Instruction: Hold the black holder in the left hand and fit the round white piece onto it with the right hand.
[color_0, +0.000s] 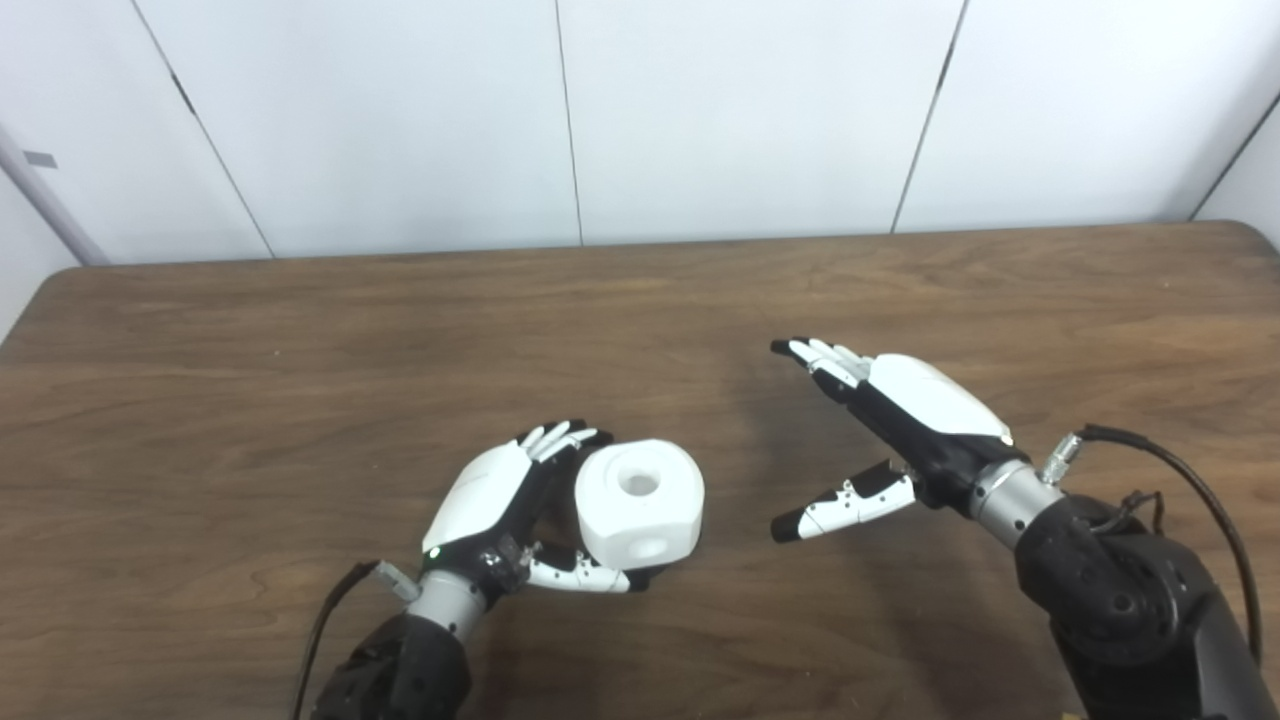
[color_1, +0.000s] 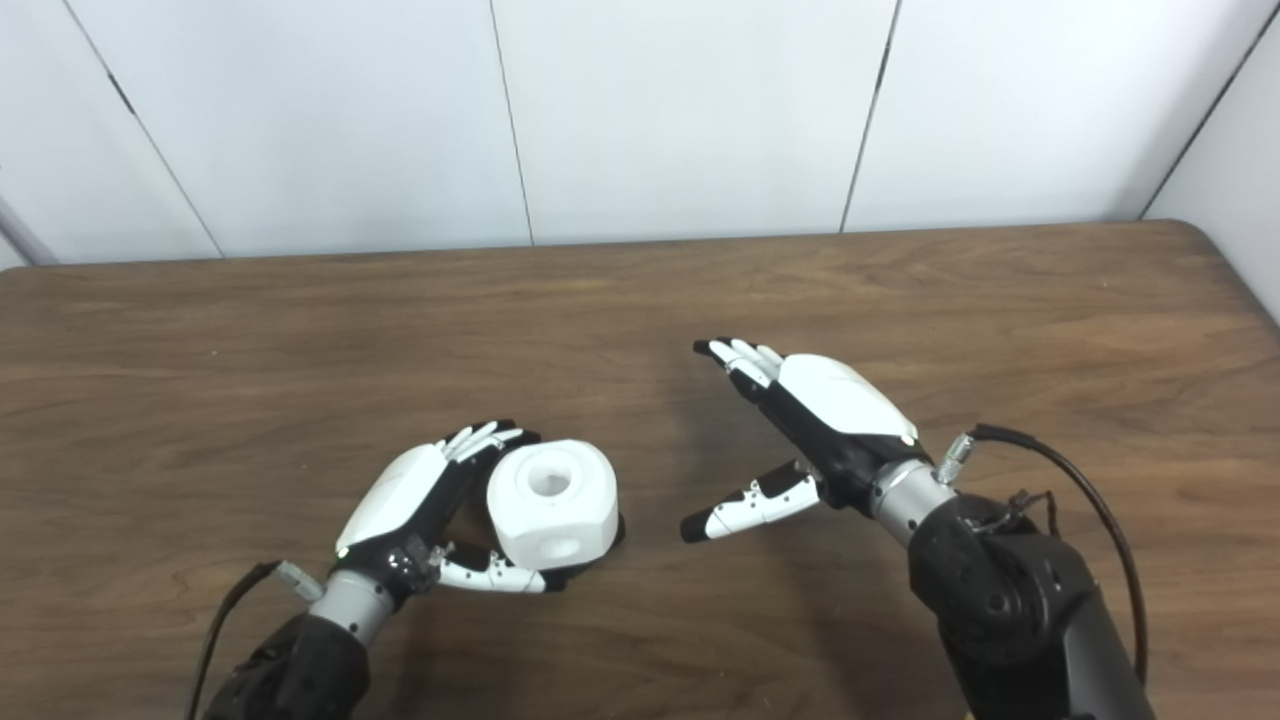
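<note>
You see the table (color_0: 300, 330) with both hands low over it. Your right hand (color_0: 905, 420) is empty, fingers (color_0: 825, 358) straight, thumb spread wide. Your left hand (color_0: 500, 500) cradles the white piece (color_0: 640, 505), fingers curled behind it, thumb beneath. Its round hole faces up. Any black holder is hidden.

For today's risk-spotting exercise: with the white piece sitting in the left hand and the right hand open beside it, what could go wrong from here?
1. The white piece hides almost all of whatever lies under it, so whether it is fully seated cannot be told; it may be only perched.
2. The left hand grips from one side and below, so tilting the hand could let the piece slide off.
3. The right hand is open and apart from the piece, so it could not catch a slip.
</note>
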